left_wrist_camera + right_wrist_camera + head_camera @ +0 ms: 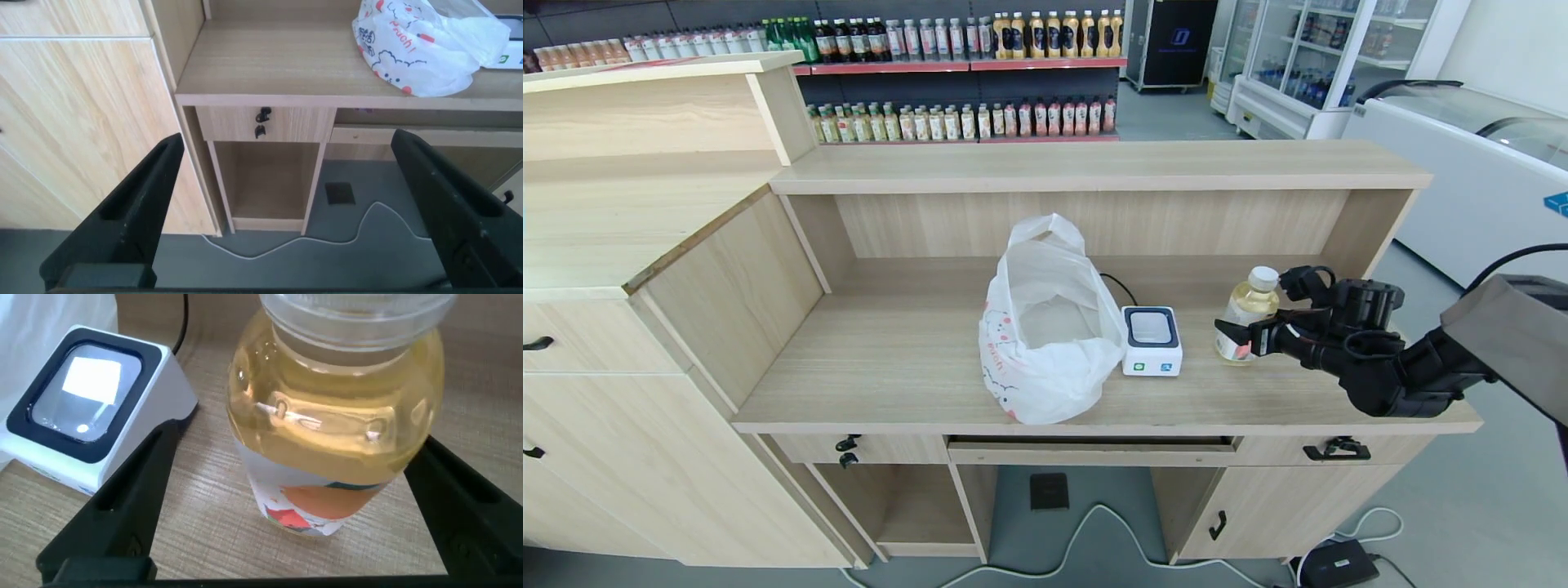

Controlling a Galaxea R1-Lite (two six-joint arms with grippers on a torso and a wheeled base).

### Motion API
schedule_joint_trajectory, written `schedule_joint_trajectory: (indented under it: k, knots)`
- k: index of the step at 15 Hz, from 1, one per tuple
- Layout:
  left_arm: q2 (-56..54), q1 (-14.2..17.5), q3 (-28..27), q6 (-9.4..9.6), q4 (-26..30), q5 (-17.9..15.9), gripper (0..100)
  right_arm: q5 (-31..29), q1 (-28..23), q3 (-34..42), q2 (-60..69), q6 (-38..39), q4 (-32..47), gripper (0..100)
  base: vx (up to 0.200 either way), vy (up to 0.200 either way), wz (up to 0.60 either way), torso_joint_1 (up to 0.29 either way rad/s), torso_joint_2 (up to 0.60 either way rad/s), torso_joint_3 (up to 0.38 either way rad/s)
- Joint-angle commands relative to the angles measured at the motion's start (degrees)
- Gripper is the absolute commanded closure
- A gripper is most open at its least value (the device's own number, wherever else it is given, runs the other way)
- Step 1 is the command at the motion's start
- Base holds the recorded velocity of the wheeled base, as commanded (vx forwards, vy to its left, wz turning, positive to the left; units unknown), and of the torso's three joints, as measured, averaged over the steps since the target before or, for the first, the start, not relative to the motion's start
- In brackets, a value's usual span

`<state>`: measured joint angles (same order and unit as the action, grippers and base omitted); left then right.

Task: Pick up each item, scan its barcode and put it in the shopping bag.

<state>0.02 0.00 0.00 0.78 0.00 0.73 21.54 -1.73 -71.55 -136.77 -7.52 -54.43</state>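
Note:
A clear bottle [1250, 306] of yellow drink with a white cap stands upright on the wooden counter [890, 367], to the right of the scanner. My right gripper [1255, 304] is open around it, one finger on each side with gaps showing. In the right wrist view the bottle [335, 416] sits between the spread fingers [122, 514]. A white barcode scanner [1152, 339] [90, 400] stands at the counter's middle. Left of it, touching it, the white plastic shopping bag [1045, 327] [425, 41] stands with its mouth open. My left gripper [290, 212] hangs open and holds nothing, low in front of the counter's left end.
A raised shelf [1094, 167] overhangs the back of the counter, and a taller cabinet [645, 163] walls its left side. The scanner's black cable [1123, 286] runs behind the bag. Drawers with keys [261, 122] and loose floor cables [1094, 523] lie below.

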Motion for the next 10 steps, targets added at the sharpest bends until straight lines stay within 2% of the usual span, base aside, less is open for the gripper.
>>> schedule_joint_trajectory:
  k: [1,5,10]
  knots:
    - [0.0,0.0,0.0,0.01,0.0,0.1,0,0.0,0.9,-1.4,-1.7,0.0,-0.1,0,0.000,0.000,0.00,0.000,0.00,0.000]
    - [0.0,0.0,0.0,0.01,0.0,0.1,0,-2.4,1.9,-5.1,-4.3,0.3,0.1,0,0.000,0.000,0.00,0.000,0.00,0.000]
    - [0.0,0.0,0.0,0.01,0.0,0.0,0,-1.9,1.9,-7.5,-4.7,0.7,0.3,0,0.000,0.000,0.00,0.000,0.00,0.000]
